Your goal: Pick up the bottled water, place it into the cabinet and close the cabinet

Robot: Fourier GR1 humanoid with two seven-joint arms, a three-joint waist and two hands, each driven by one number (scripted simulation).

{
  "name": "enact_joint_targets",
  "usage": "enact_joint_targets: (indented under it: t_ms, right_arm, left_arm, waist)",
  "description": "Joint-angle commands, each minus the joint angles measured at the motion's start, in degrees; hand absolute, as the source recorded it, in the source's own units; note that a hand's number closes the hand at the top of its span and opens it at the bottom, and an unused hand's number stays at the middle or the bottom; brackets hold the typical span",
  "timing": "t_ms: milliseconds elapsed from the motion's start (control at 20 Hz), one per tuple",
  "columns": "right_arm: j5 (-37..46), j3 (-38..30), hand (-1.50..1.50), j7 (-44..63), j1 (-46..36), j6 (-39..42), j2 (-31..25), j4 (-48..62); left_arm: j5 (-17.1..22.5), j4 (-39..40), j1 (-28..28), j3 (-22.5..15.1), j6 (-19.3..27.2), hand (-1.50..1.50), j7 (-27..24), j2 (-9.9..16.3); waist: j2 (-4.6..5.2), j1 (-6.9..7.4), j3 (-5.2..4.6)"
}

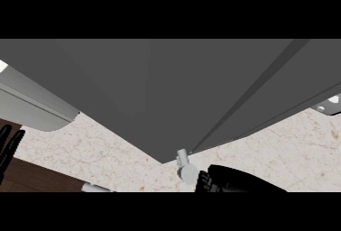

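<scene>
The dark grey cabinet (166,90) fills the upper part of the head view. Its door (279,90) lies along the right side, and a thin dark seam runs down to the lower corner. A light grey handle (184,166) hangs at that corner. My right hand (236,180) shows as a black shape at the lower edge, just right of the handle and close to it. My left hand (9,145) rests at the left edge, fingers straight and pointing up. The bottled water is out of sight.
The pale marble counter (279,149) spreads below the cabinet. A light grey rounded fixture (26,106) sits at the left. Dark wood (33,176) shows at the lower left, with a small grey object (96,187) at its edge. A white bracket (331,104) is at the right edge.
</scene>
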Motion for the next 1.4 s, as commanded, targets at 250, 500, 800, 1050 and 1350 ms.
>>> enact_joint_targets:
  t_ms: [250, 500, 800, 1050, 1350]
  right_arm:
    - [2.26, -3.54, 1.5, 9.92, -20.47, -11.4, 11.32, 21.54]
    - [3.54, -8.1, 1.5, 7.98, -33.03, -19.48, 11.5, 33.55]
    - [5.97, -14.48, 1.5, 3.79, -44.49, -29.97, 11.58, 46.89]
    - [5.04, -15.5, 1.5, -2.29, -48.27, -34.31, 11.6, 56.35]
    - [-0.55, -17.85, -1.5, -2.4, -49.76, -42.16, 11.6, 57.86]
  left_arm:
    - [1.05, 1.81, 0.69, 1.04, -0.81, -1.5, -0.31, -0.43]
    - [1.38, 1.96, 1.49, 1.41, -1.05, -1.5, -0.91, -1.17]
    - [0.57, 3.66, 1.89, 2.17, -3.0, -1.5, -2.49, -1.67]
    - [1.35, 2.58, 2.27, 2.94, -2.48, -1.5, -1.66, -1.2]
    - [1.69, 3.42, 4.1, 4.32, -4.42, -1.5, -2.0, -0.39]
  waist:
    - [-0.43, -1.65, 0.53]
    - [-0.56, -2.41, 0.81]
    - [-0.33, -3.94, 0.81]
    - [0.13, -4.41, 1.04]
    - [-0.12, -4.41, 1.07]
